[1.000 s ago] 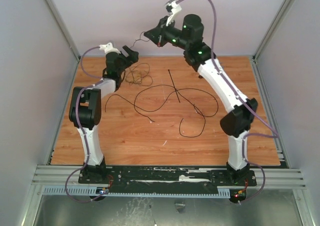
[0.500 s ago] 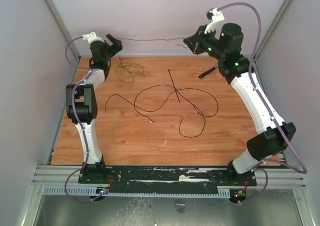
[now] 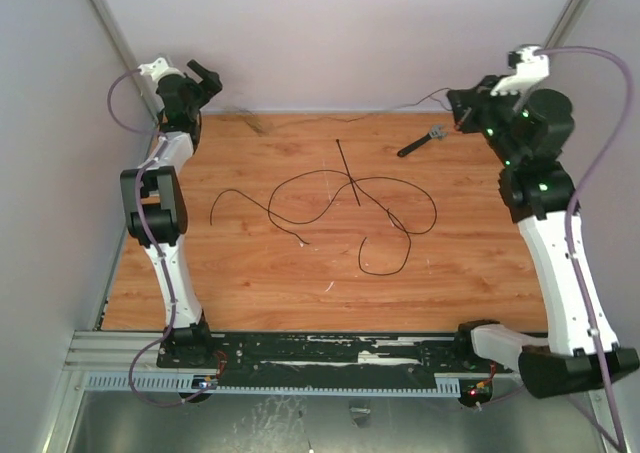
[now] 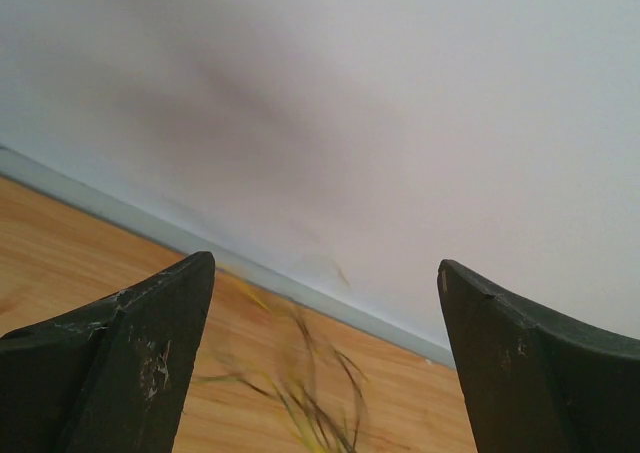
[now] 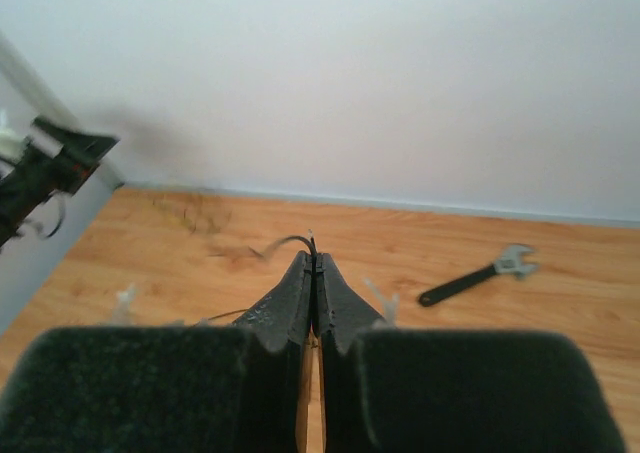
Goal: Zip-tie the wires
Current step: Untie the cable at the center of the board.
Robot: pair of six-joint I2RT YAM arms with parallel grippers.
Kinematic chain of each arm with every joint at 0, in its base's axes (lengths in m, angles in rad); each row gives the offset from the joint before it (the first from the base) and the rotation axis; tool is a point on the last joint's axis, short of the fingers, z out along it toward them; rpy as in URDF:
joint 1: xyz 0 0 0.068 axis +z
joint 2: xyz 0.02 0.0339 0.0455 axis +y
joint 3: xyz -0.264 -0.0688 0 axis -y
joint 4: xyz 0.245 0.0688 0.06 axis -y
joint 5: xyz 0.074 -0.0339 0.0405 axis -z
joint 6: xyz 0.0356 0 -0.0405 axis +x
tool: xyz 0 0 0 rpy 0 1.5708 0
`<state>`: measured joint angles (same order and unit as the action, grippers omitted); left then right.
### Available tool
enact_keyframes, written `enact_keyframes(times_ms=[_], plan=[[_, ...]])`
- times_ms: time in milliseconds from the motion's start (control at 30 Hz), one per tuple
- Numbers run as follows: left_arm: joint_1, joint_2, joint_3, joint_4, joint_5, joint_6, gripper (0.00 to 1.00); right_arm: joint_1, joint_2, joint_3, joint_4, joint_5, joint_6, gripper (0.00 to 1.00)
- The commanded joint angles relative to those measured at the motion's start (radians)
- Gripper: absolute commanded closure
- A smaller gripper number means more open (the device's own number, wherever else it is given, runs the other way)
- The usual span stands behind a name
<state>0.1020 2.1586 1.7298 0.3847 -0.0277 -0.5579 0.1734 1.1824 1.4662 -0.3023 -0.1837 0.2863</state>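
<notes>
Wires (image 3: 322, 219), three lengths by count. First two lengths: loose loops across the middle of the counter (image 3: 250, 283), free of both claws. Third length: stretched thin along the far edge, from a small tangle (image 3: 250, 121) by the far left corner up to the right gripper (image 3: 459, 109).

Right gripper raised over the far right corner, pinched fully closed on that wire's end; in the wrist view, a short tip curling out above the pressed-together fingers (image 5: 340, 303).

Left gripper (image 3: 207, 77) raised above the far left corner, spread wide, nothing between its fingers; below it, on the wood, only the tangle, blurred.

One zip tie (image 3: 348, 173), straight, flat on the counter just beyond the middle, crossed near its near end by the looped wires.

One wrench (image 3: 423, 143) near the far right corner, apart from wire and tie.
</notes>
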Motion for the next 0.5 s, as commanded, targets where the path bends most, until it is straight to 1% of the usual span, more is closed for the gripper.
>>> enact_keyframes(times_ms=[0,100,167,200,267,367,433,467], plan=[[0.022,0.006,0.027,-0.007,-0.006,-0.011,0.02,-0.067,-0.098,-0.042,-0.046,0.134,-0.018,1.0],[0.027,-0.013,-0.016,0.011,0.005,-0.026,0.02,-0.087,-0.136,-0.065,-0.03,0.13,-0.02,1.0],[0.027,-0.028,-0.065,0.049,0.037,-0.045,0.02,-0.088,-0.131,-0.082,-0.008,0.07,-0.009,1.0],[0.028,-0.034,-0.082,0.062,0.075,-0.059,0.02,-0.089,-0.121,-0.096,0.01,0.033,0.002,1.0],[0.027,-0.032,-0.1,0.09,0.208,-0.088,0.02,-0.089,-0.099,-0.127,0.046,-0.035,0.03,1.0],[0.016,-0.015,-0.105,0.126,0.457,-0.168,0.02,-0.088,-0.057,-0.148,0.088,-0.109,0.062,1.0],[-0.011,-0.014,-0.111,0.144,0.573,-0.192,0.02,-0.088,-0.036,-0.148,0.113,-0.135,0.076,1.0],[-0.032,-0.02,-0.114,0.137,0.613,-0.182,0.02,-0.087,-0.027,-0.145,0.12,-0.145,0.08,1.0]])
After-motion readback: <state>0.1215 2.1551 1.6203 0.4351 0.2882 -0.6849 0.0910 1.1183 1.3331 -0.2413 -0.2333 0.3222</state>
